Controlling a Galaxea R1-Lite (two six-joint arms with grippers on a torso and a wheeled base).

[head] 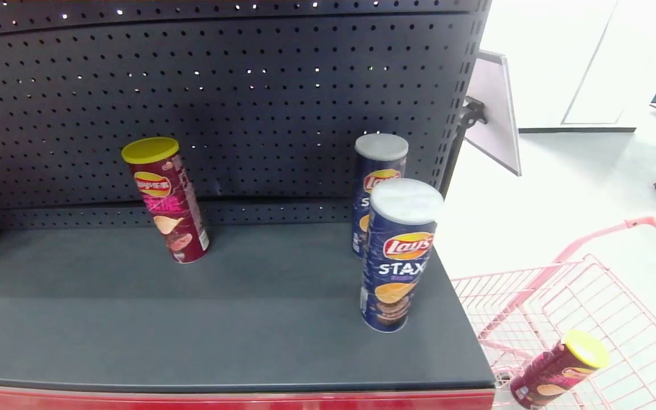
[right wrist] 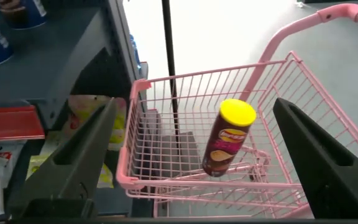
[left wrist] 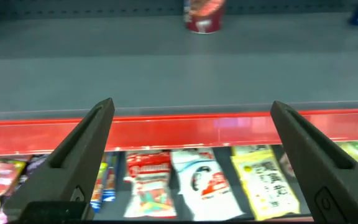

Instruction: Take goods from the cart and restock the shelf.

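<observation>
Both sets of jaws are spread wide with nothing between them. Your right gripper points towards the maroon cardboard crisp can with the yellow lid. This can stands tilted in the pink wire cart, its lid leaning to the right. From there a grasp looks possible, though the tilt probably means you must angle the fingers to match it.

The cart is parked just right of the dark grey shelf board, which keeps the carry short. On the left of the board, near the perforated back panel, stands a second maroon can with a yellow lid. It marks the likely spot for the one in the cart. At the right end, two dark blue cans with grey lids are lined up near and far, sorted by kind.

Your left gripper waits low in front of the red shelf edge, out of the way.
</observation>
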